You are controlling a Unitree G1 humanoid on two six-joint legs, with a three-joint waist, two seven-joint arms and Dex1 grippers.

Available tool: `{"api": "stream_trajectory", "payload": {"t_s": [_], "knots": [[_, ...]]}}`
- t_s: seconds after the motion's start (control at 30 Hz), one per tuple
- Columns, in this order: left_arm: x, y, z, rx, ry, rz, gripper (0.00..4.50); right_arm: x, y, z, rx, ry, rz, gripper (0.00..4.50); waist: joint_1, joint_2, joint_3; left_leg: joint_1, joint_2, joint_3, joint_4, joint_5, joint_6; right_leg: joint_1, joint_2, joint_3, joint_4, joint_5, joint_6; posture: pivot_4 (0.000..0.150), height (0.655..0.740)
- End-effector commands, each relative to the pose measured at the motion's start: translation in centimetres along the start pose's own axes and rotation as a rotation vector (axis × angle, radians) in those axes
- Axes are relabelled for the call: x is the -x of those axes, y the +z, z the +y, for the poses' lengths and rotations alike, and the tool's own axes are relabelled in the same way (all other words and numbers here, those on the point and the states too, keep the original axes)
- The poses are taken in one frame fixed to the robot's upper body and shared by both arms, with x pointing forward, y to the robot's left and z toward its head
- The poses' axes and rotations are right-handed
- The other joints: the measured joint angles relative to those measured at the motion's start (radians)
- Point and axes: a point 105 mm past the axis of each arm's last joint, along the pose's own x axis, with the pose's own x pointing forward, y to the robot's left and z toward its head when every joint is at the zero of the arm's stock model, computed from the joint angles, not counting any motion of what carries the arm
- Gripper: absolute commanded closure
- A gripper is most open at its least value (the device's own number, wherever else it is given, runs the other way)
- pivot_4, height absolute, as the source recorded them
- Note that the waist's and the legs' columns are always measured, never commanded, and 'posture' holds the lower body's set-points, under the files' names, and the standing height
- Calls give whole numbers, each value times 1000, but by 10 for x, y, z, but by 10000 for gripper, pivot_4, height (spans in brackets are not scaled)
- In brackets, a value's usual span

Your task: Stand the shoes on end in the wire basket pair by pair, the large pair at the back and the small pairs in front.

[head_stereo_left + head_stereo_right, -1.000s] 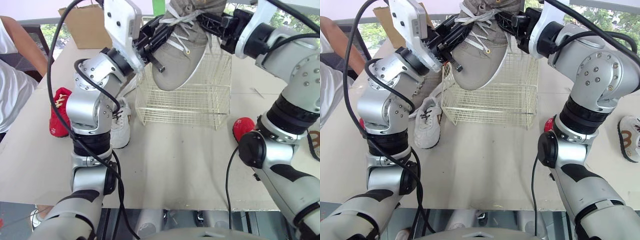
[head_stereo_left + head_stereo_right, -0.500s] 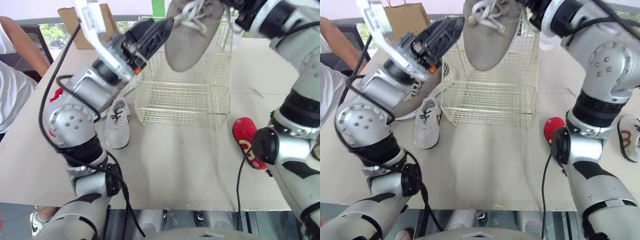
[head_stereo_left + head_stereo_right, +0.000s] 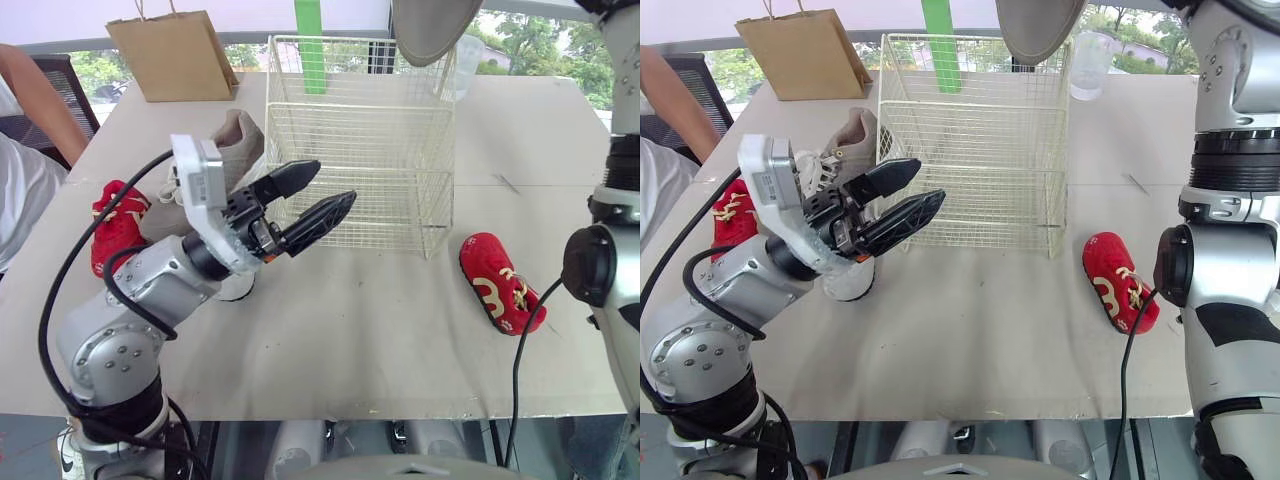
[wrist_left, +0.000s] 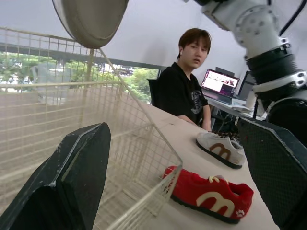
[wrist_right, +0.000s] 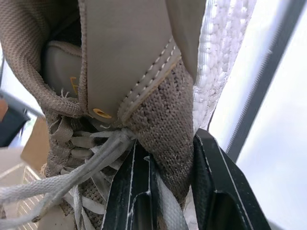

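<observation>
While the right gripper (image 5: 168, 143) hung high above the basket (image 3: 400, 150), its fingers were clamped on the grey shoe (image 3: 430, 30) at the collar, beside the laces. The shoe's toe pointed down over the far right part of the basket, clear of the rim.

Left gripper (image 3: 328, 184): fingers spread, nothing between them, well above the table (image 3: 380, 340) by the basket's near left corner, tips aimed right. Contact with the wire: could not tell.

Other grey shoe (image 3: 235, 135) lay just left of the basket, beyond the left arm. White shoe (image 3: 850, 285) lay near it, mostly hidden under that arm. Red shoe (image 3: 112, 215) lay near the table's left edge. Second red shoe (image 3: 500, 285) lay right of the basket, on the near side and apart from it. Bag (image 3: 170, 55) stood at far left.
</observation>
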Motion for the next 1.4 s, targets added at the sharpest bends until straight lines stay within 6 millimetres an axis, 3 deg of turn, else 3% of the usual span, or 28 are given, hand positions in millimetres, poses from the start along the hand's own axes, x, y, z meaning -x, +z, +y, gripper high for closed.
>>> {"api": "stream_trajectory", "payload": {"t_s": [0.03, 0.27, 0.7, 0.73, 1.0, 1.07, 1.13, 1.23, 1.4], "knots": [[8, 17, -1, -72, 1, -52, 0, 2, -4, 3, 85, 39, -45, 43477, 1, 0, 0, 0, 0, 0, 0, 0, 0, 0, 0, 0, 0, 0, 0, 1500, 7400], [14, 20, 10, -113, 53, -39, 0, 21, -50, 16, -20, 114, 51, 43524, 17, 0, 0, 0, -1, -1, 0, 0, 0, 1, -1, -2, -1, 0, 0, 1500, 7400], [23, 17, 22, -136, 91, -12, 0, 68, -119, 56, -254, 40, 230, 43693, 30, 0, 0, 0, -1, -3, 0, 0, 0, 3, -3, -5, -2, 0, 0, 1500, 7400], [23, 17, 23, -136, 91, -12, 0, 70, -121, 58, -280, 37, 233, 38721, 30, 0, 0, 0, -1, -3, 0, 0, 0, 3, -2, -5, -3, 0, 0, 1500, 7400], [27, 17, 35, -128, 119, 5, 0, 79, -111, 56, -326, 24, 230, 1011, 24, -1, 0, 3, -1, -3, 0, -2, 3, 5, 0, -4, -1, 0, 0, 1500, 7400], [30, 17, 40, -119, 141, 6, 0, 82, -107, 55, -297, 30, 233, 110, 25, -1, 0, 4, -1, -3, 0, -2, 4, 6, 0, -4, 0, 0, 0, 1500, 7400], [39, 21, 57, -131, 229, 18, 0, 89, -88, 52, -191, 51, 195, 110, 27, -1, 0, 4, -1, -3, 0, -2, 4, 6, 1, -5, 0, 0, 0, 1500, 7400], [59, 25, 86, -146, 357, 65, 0, 102, -58, 63, -108, 159, 98, 110, 28, 0, 0, 3, -1, -4, 0, -2, 4, 5, 1, -5, -1, 0, 0, 1500, 7400], [101, 30, 139, -104, 523, 261, 0, 142, -30, 106, -194, 482, 118, 110, 25, -1, 0, 3, -1, -4, 0, -3, 5, 6, 1, -7, -3, 0, 0, 1500, 7400]]}}
